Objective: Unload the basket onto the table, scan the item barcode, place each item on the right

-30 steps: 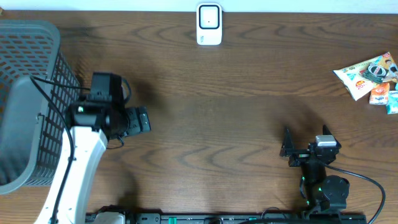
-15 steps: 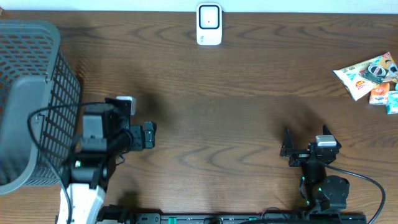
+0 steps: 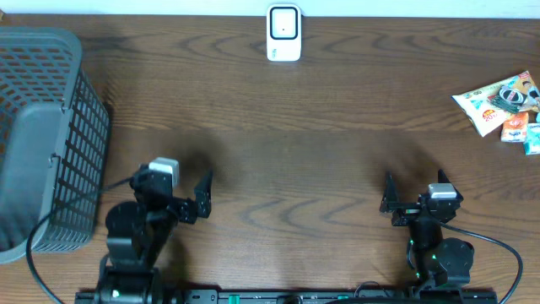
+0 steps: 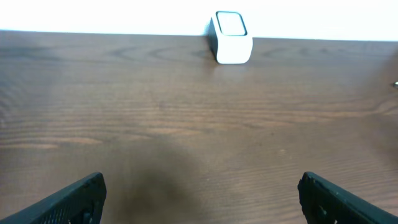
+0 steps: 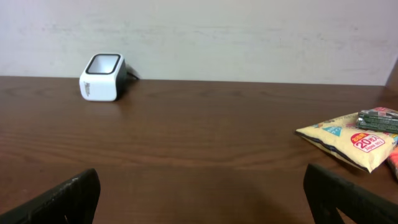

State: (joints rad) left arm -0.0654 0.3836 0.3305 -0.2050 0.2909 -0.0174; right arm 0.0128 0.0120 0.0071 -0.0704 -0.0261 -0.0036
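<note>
The white barcode scanner [image 3: 283, 34] stands at the table's far edge, its window facing up; it also shows in the left wrist view [image 4: 232, 37] and the right wrist view [image 5: 103, 76]. The items lie in a pile at the far right: a yellow-white snack packet [image 3: 483, 103] [image 5: 348, 135] with a dark green packet [image 3: 511, 95] [image 5: 378, 118] on top. My left gripper [image 3: 199, 197] [image 4: 202, 180] hangs open and empty near the front left. My right gripper [image 3: 415, 187] [image 5: 202, 177] is open and empty near the front right, well short of the packets.
A grey mesh basket [image 3: 84, 143] stands at the left edge, close beside my left arm. An orange packet [image 3: 516, 128] and a teal one [image 3: 533, 143] lie by the snack pile at the right edge. Bare brown wood lies between both grippers and the scanner.
My left arm has turned and risen a little beside the basket, gripper open and empty throughout. The right arm has not moved.
</note>
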